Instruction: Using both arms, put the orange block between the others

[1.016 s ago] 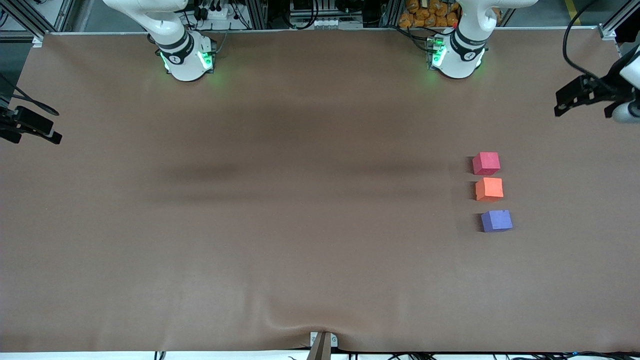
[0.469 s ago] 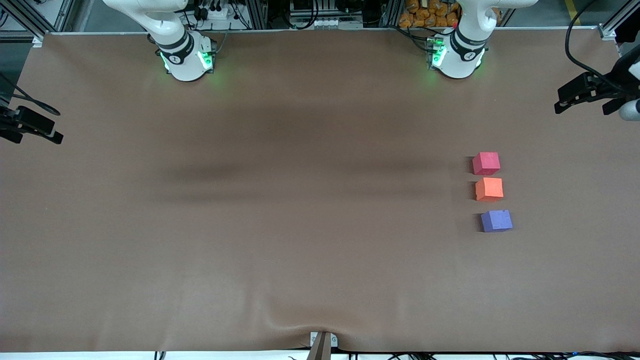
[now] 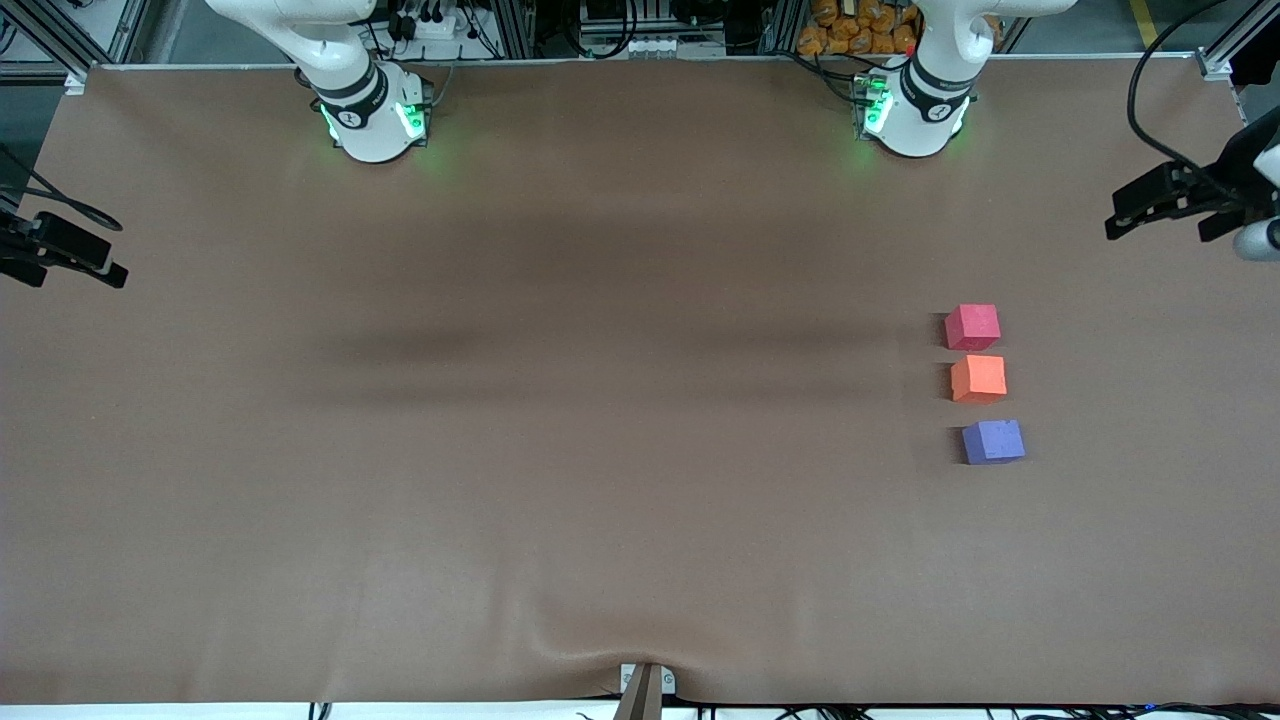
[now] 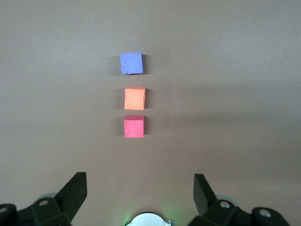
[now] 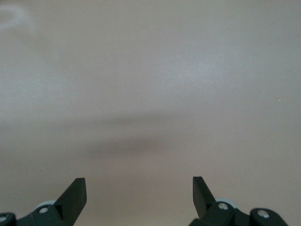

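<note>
Hovering with jaws spread and empty over the right arm's end of the mat (image 3: 560, 520), the right gripper (image 3: 62, 258) is well apart from the orange block (image 3: 978, 378). That block sits between the red cube (image 3: 972, 327) and the purple cube (image 3: 992, 441) (red farther from the front camera, purple nearer). The left gripper (image 3: 1165, 200), also spread and empty, hangs over the mat's edge at the left arm's end.

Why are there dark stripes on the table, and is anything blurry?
Front view: the long dark stripes are soft shadows on the table, and the orange block looks sharp. Right wrist view: pale and hazy, with one blurred shadow. Left wrist view: blocks clear, each with a small shadow.
</note>
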